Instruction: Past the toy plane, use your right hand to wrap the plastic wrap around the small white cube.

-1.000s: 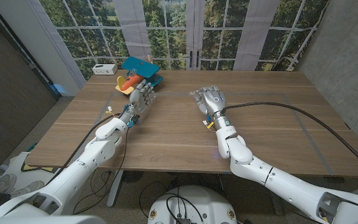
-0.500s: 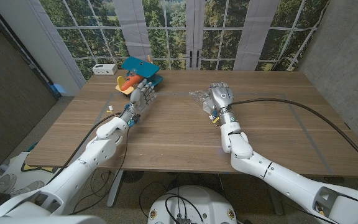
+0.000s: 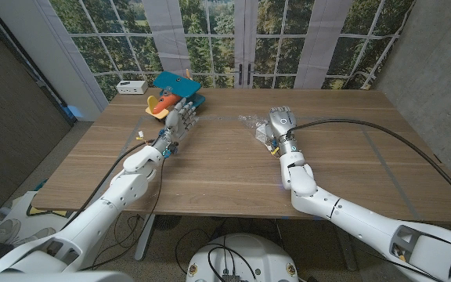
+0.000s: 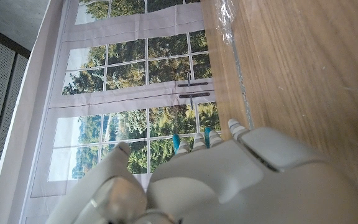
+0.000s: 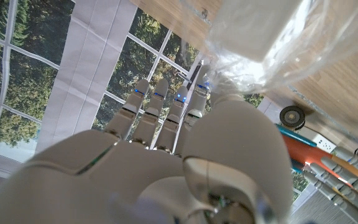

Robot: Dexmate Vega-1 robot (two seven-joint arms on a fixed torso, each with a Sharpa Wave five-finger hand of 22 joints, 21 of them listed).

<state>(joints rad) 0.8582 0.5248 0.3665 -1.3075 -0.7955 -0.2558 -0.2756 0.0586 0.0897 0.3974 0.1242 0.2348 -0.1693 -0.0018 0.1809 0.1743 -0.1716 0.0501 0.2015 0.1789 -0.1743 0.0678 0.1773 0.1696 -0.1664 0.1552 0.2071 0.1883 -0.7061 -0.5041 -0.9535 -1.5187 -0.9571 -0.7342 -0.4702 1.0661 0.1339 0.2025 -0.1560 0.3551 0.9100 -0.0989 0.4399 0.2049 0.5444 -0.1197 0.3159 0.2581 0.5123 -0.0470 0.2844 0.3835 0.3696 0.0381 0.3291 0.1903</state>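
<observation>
Your right hand [image 3: 280, 123] is held above the table [image 3: 225, 168] with its fingers [image 5: 160, 99] partly curled and close together, touching the crinkled plastic wrap [image 3: 253, 121]; whether it actually grips the film, you cannot tell. Right against that hand, the small white cube [image 5: 253, 31] lies under the wrap. Well off to its side, your left hand [image 3: 177, 119] reaches toward the toy plane [image 3: 171, 90], fingers extended, grasping nothing visible.
</observation>
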